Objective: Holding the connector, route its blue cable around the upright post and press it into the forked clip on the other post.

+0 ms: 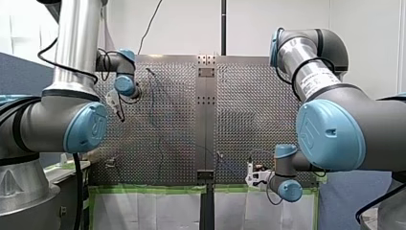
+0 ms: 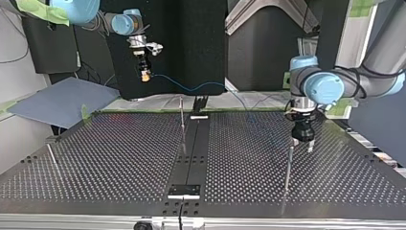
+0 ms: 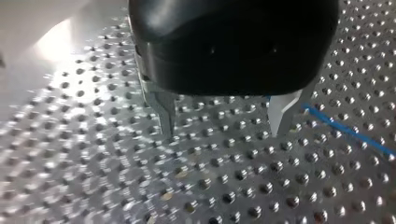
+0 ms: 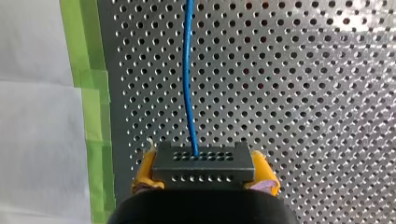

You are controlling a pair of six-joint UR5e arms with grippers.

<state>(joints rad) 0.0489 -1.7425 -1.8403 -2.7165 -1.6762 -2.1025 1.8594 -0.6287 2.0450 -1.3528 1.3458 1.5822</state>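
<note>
My right gripper (image 4: 204, 157) is shut with its yellow pads (image 4: 144, 170) on a black connector (image 4: 203, 167). The blue cable (image 4: 188, 79) leaves the connector and runs ahead over the perforated plate. At the top view's left, my right gripper (image 2: 145, 75) hangs above the table's far edge, and the cable (image 2: 206, 86) trails toward the middle. My left gripper (image 3: 224, 133) is open just above the plate, nothing between its metal fingers (image 3: 164, 109); the cable (image 3: 348, 131) passes beside it. My left gripper (image 2: 304, 143) hovers right behind a thin upright post (image 2: 288, 172).
A second thin post (image 2: 182, 120) stands by the table's centre strip (image 2: 191, 158) and a third (image 2: 52, 158) near the top view's left edge. Green tape (image 4: 91, 93) lines the plate's edge beside my right gripper. A blue-grey sheet (image 2: 62, 100) lies off the table's far left corner.
</note>
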